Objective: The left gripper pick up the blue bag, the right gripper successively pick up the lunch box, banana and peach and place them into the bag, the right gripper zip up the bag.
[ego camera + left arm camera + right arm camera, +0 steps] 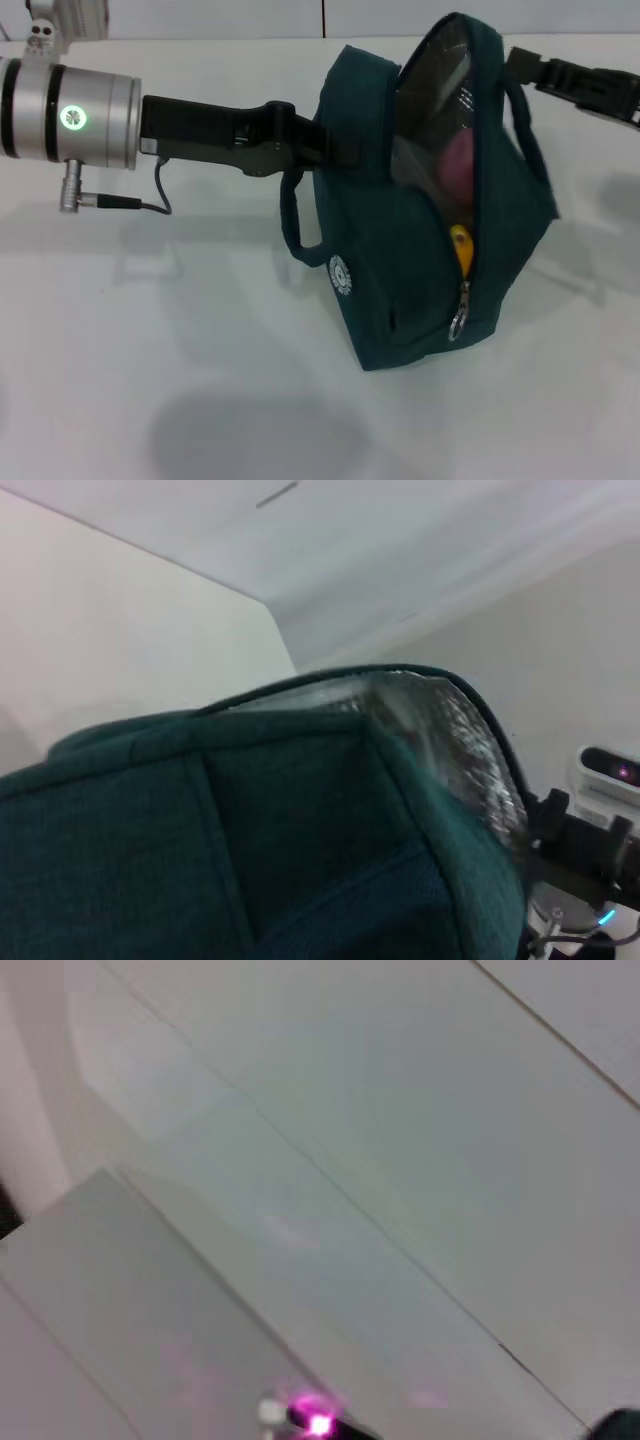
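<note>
A: At the middle of the white table [150, 330] we have the blue bag [400, 270], held up by its far-left upper edge. The left gripper [335, 150] comes in from the left and is clamped on the bag's top rim there, fingers closed on fabric.

B: Agreed. Contents?

A: Through the open mouth we see the peach [458, 165] high inside and the banana [462, 250] tip lower down, just above the zipper pull [459, 318]. Lunch box we can't make out; probably behind the foil lining, but we can't tell.

B: So loading looks done, and we judge zipping is what's left.

A: Yes. Key relation: the zipper track runs as a long arc from the pull, low on the front face, up over the top of the bag toward the back. The pull hangs at the low front end, a metal ring dangling.

B: And the right gripper [520, 62]?

A: Up at the far right, near the bag's top and its right handle [530, 130], well above the pull. Whether its fingers are spread or closed, we can't tell.

B: So the pull lies below and toward us from the right gripper. It is holding the bag too; left is busy holding.

A: Right wrist view shows only wall, no bag.
</note>
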Controlling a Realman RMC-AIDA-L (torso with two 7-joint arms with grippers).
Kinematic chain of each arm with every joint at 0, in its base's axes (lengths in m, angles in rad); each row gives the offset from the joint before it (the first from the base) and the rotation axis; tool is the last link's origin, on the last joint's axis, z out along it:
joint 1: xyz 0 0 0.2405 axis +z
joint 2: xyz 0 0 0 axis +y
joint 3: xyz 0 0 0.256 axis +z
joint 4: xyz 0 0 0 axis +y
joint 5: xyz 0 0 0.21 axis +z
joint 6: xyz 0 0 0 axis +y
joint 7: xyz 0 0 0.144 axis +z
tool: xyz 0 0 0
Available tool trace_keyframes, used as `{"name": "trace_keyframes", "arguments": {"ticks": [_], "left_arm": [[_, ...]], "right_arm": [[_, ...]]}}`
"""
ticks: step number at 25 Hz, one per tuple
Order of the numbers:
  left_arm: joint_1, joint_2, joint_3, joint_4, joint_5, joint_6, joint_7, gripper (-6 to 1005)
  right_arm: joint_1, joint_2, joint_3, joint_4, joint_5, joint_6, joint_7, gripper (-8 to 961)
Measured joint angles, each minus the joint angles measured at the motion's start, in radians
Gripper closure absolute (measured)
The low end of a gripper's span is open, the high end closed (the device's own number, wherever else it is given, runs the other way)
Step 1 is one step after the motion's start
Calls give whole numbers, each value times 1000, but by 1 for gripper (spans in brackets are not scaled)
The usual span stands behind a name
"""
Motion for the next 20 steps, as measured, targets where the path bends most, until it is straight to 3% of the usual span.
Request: {"name": "trace_keyframes", "arguments": {"ticks": [1,11,17,20], "left_arm": [[0,0,-1,0,-1,7,-1,958],[13,1,-2,-15,1,2,2,957],[33,-1,-1,-20,3,1,5,957],[33,-2,0,-21,3,1,5,957]], "right_arm": [[-7,-2,12,0,-1,-25,-17,866],[-88,-15,8,-10,-24,-154,-224,448],[-189,8,-3,0,-183,-300,-567,306],[-221,9,-19,26,-190,-317,-670,234]]}}
